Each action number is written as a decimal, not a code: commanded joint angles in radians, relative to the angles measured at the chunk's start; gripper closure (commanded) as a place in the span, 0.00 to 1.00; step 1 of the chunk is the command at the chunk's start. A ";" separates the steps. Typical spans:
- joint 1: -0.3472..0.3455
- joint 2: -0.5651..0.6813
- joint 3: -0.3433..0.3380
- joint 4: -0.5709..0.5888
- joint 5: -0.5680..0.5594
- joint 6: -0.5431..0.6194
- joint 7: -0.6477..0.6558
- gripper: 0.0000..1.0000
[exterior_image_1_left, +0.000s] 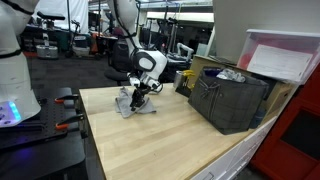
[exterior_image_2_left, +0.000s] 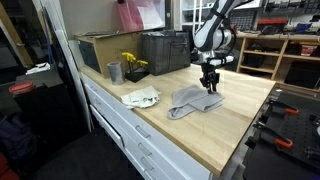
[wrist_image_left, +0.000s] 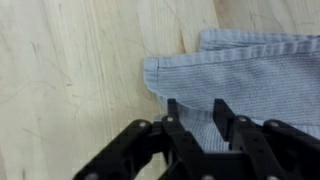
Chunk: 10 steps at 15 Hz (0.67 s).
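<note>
Wrist view gives me the closest look: the tool (wrist_image_left: 197, 108) is down on a grey cloth (wrist_image_left: 250, 70) that lies flat on the wooden bench (wrist_image_left: 70, 80). Its two dark fingers (wrist_image_left: 172, 112) stand close to the cloth's hemmed edge, a little apart, with ribbed fabric showing in the gap between them. Whether they are pinching the fabric or only resting on it, I cannot tell.

In both exterior views the arm reaches straight down over the bench (exterior_image_1_left: 160, 140). The tool (exterior_image_1_left: 137, 96) sits on the cloth (exterior_image_1_left: 127, 106), which lies rumpled near the bench's far end. In an exterior view the tool (exterior_image_2_left: 210, 88) meets the cloth (exterior_image_2_left: 190, 101) at the end nearer the arm, and the rest of the fabric spreads out toward the bench's (exterior_image_2_left: 230, 125) front edge.

A crumpled white rag (exterior_image_2_left: 141, 97) lies just beside the cloth, apart from it. Behind them stand a metal cup (exterior_image_2_left: 114, 72) and a dark crate (exterior_image_2_left: 165, 52), well away from the tool. The crate (exterior_image_1_left: 232, 100) sits at the opposite end of the bench from the cloth.
</note>
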 joint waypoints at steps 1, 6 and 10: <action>-0.010 -0.020 0.017 -0.016 0.002 0.018 -0.026 0.90; -0.016 -0.043 0.016 -0.049 -0.008 0.115 -0.053 1.00; -0.076 -0.086 0.033 -0.057 0.083 0.106 -0.068 0.99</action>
